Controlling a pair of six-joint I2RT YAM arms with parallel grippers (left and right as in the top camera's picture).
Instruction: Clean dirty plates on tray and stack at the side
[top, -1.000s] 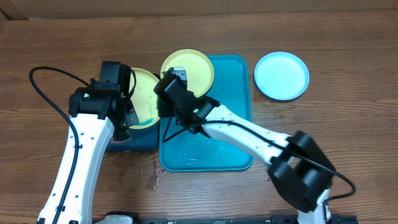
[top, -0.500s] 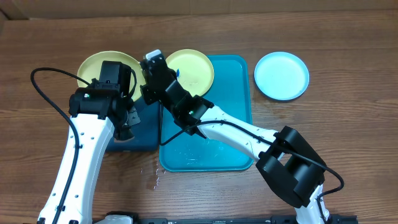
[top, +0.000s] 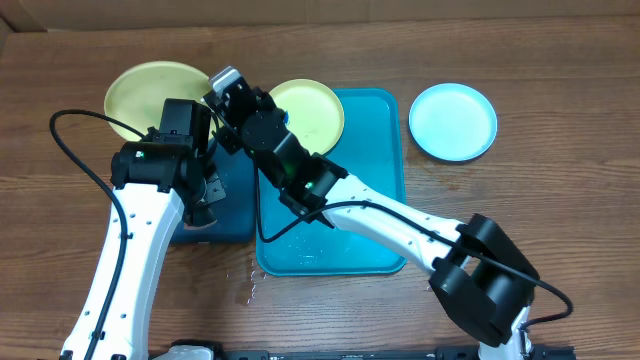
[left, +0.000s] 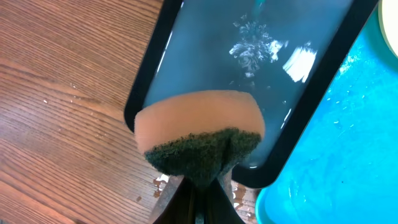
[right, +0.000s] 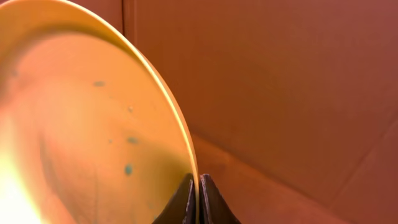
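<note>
My right gripper (top: 222, 84) is shut on the rim of a yellow-green plate (top: 153, 95) and holds it over the table at the far left. In the right wrist view the fingers (right: 199, 188) pinch the rim, and the plate (right: 81, 124) shows small blue specks. A second plate (top: 312, 110) lies on the far left corner of the turquoise tray (top: 350, 210). A third plate (top: 453, 121), pale cyan, lies on the table at the right. My left gripper (left: 199, 196) is shut on an orange sponge (left: 199, 134) with a dark scrub face, above the navy tray's near edge.
The dark navy tray (left: 249, 68) holds water and lies against the turquoise tray's left side (left: 336, 162); it also shows in the overhead view (top: 232, 205). Water drops lie on the wood near its corner (top: 248, 285). A cardboard wall stands behind the table.
My right gripper has carried the plate from over the navy tray to the far left of the table. The left arm has hardly moved.
</note>
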